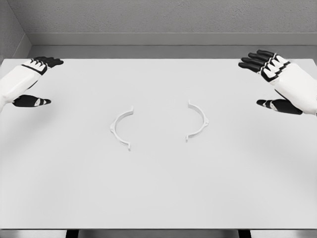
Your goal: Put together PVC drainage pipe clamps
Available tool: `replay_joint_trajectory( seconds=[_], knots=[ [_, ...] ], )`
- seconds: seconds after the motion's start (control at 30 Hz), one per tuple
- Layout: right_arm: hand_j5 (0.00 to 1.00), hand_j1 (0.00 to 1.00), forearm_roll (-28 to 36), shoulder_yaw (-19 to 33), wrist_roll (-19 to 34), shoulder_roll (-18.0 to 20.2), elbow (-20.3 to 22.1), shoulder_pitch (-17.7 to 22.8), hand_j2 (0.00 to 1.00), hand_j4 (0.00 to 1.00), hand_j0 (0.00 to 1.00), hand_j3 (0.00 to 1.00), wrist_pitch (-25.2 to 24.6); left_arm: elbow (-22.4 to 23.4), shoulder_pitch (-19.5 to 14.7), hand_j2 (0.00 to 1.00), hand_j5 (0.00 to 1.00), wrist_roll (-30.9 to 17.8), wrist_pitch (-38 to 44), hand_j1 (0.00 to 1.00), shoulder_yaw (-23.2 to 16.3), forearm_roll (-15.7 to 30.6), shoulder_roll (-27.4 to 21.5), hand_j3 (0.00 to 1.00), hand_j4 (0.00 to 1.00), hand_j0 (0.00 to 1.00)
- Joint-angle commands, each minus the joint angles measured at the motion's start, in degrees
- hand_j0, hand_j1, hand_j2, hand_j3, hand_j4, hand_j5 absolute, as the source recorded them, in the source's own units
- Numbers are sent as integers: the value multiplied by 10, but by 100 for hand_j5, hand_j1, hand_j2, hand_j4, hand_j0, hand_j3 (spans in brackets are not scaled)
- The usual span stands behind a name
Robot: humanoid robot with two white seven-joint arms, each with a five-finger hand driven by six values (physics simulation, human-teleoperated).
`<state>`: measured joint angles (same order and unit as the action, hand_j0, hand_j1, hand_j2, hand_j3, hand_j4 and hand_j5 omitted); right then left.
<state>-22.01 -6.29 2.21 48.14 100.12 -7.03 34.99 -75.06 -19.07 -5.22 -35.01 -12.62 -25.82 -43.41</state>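
A head-camera view looks down on a plain white table (158, 198) set against a grey wall. The table is the landmark for everything here.

Near the middle of the table lie two thin white half-ring clamp pieces. The left clamp half (120, 128) sits just left of the table's centre, its curve bulging outward to the left and its open side facing the centre. The right clamp half (198, 121) sits just right of centre, bulging to the right, its open side also facing the centre. The two halves mirror each other like a pair of brackets, with a clear gap of bare table between them. They do not touch. Each has small tabs at its ends, too small to describe further.

The left hand (27, 79) hovers over the table's far left edge, well apart from the left clamp half. Its dark fingers are extended and loosely held side by side, with the thumb out below them, and it grips nothing. The right hand (277, 79) hovers over the table's far right edge, well apart from the right clamp half, in the same relaxed pose: fingers stretched out, thumb apart, nothing held.

Judging from this layout, the assembly has not begun. Neither half is grasped or lifted, and the pieces are unjoined. What seems left is all of it: reaching in, taking up each half, and bringing them together into a closed ring.
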Motion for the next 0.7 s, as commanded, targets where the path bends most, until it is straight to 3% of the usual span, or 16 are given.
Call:
replay_joint_trajectory(
  seconds=[0.0,0.13,0.2,0.23,0.33,0.43,0.67],
  knots=[
    [100,100,2,-7,2,2,-3,0,100,100,100,100,0,-7,1,100,100,0,0,100,-5,4,-11,100,100,100],
    [100,100,-5,-23,4,3,3,-7,100,100,100,100,0,-31,14,100,100,0,0,100,-5,4,-15,100,100,100],
    [100,100,-68,-23,86,-14,-19,-31,100,100,100,100,0,-37,18,100,100,0,0,100,-5,4,-31,100,100,100],
    [100,100,-77,-23,96,-25,-22,-38,100,100,100,100,0,-38,18,100,100,0,0,100,-5,4,-31,100,100,100],
    [100,100,-95,-83,97,-38,-73,-94,100,100,100,100,0,-74,50,100,100,0,0,100,-5,4,-31,100,100,100],
    [100,100,-105,-104,98,-76,-142,-126,100,100,100,100,0,-84,58,100,100,0,0,100,-5,4,-31,100,100,100],
    [100,100,-105,-112,97,-132,-177,-127,100,100,100,100,0,-110,72,100,100,0,0,100,-5,3,-31,100,100,100]
  ],
)
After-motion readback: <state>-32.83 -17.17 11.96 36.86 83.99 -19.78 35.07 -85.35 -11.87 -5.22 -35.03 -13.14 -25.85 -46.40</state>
